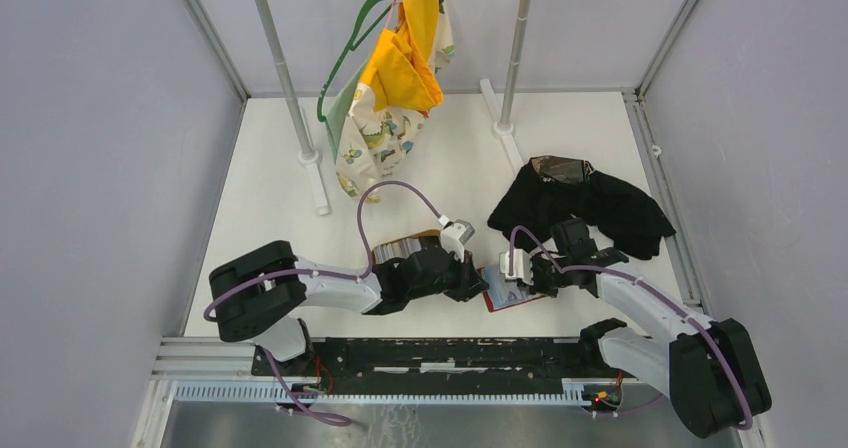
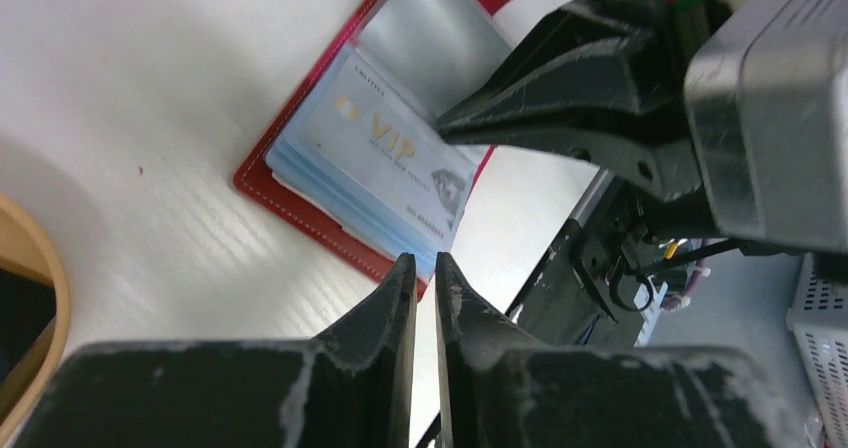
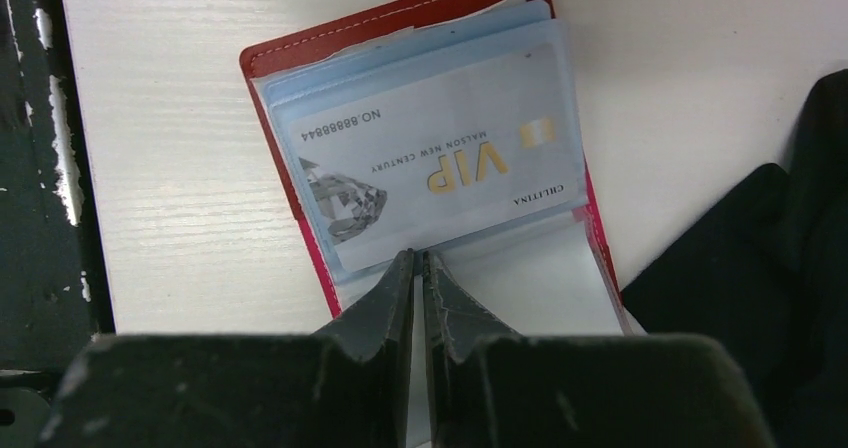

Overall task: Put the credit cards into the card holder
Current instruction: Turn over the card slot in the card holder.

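The red card holder (image 3: 275, 53) lies open on the white table, its clear sleeves fanned out. A pale blue-white credit card (image 3: 430, 168) marked VIP sits in the top sleeve. It also shows in the left wrist view (image 2: 385, 158), inside the holder (image 2: 300, 218). My right gripper (image 3: 420, 260) is shut, with its tips on the sleeve at the card's edge. My left gripper (image 2: 425, 265) is shut and empty, just off the holder's near corner. In the top view the right gripper is over the holder (image 1: 508, 301) and the left one at its left edge. More grey cards (image 1: 408, 242) lie half hidden by the left arm.
A tan wooden tray (image 2: 55, 298) lies to the left of the holder, under the left arm. A black cloth (image 1: 590, 208) lies close behind the right gripper, also in the right wrist view (image 3: 780, 268). A garment rack with hung clothes (image 1: 395, 78) stands at the back.
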{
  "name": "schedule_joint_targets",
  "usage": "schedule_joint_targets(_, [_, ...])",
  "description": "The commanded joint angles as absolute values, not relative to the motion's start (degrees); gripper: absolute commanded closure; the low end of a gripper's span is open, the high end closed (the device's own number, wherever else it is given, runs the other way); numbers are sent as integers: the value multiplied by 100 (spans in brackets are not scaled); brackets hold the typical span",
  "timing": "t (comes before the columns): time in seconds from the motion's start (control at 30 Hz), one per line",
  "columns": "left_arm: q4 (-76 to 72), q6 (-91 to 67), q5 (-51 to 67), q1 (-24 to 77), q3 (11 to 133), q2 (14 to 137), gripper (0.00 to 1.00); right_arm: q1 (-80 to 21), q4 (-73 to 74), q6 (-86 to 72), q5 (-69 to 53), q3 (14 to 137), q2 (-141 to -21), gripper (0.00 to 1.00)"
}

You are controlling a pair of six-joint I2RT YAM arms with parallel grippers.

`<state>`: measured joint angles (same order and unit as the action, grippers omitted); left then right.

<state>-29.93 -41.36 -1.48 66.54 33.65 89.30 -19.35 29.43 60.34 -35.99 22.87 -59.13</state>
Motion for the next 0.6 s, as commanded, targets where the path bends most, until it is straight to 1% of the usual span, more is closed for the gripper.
schedule_joint_targets(0.0, [-2966,-4264,-489,6682,3709,9139,81,-2085,2907,6039,-3585,2402,-6043,88])
schedule_joint_targets(0.2, [-3055,-4360,-429,6691,3763,9341,74,-2279,2904,6057,-3349,2406,-6330,88])
schedule_joint_targets(0.33, [-3138,-4471,-420,6689,3721,9289,64,-2320,2904,6022,-3278,2422,-6350,88])
schedule_joint_targets(0.47, [-3361,-4656,-377,6689,3678,9327,58,-2326,2901,6028,-3270,2400,-6350,88])
schedule_joint_targets(0.57, [-3431,-4789,-366,6684,3702,9430,50,-2335,2917,6023,-3272,2403,-6374,88])
